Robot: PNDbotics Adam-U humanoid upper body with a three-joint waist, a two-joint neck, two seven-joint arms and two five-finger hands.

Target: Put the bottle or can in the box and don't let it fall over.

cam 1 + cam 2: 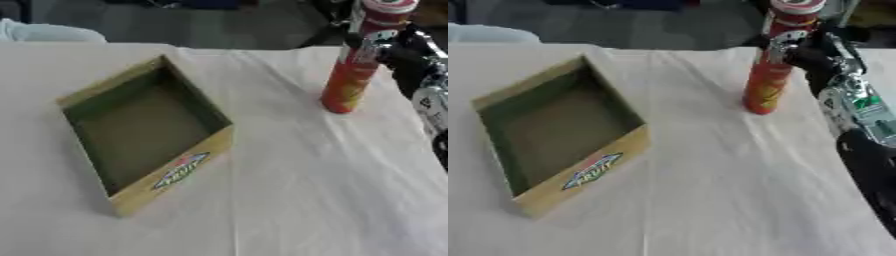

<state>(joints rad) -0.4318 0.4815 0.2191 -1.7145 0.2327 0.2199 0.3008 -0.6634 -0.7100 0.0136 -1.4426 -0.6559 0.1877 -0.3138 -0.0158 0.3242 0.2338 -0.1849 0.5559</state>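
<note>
Right hand (811, 52): fingers open around the upper part of the can.
Can (352, 80): tall, red and orange, upright on the table (289, 200), far right.
Box (175, 172): near left, well apart from the can, nothing inside.

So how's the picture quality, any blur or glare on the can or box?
Left eye view: soft all over, can lettering unreadable, no glare. Right eye view: equally soft, box logo smeared, right robot hand blurred at the can; even lighting, faint shadows.
</note>
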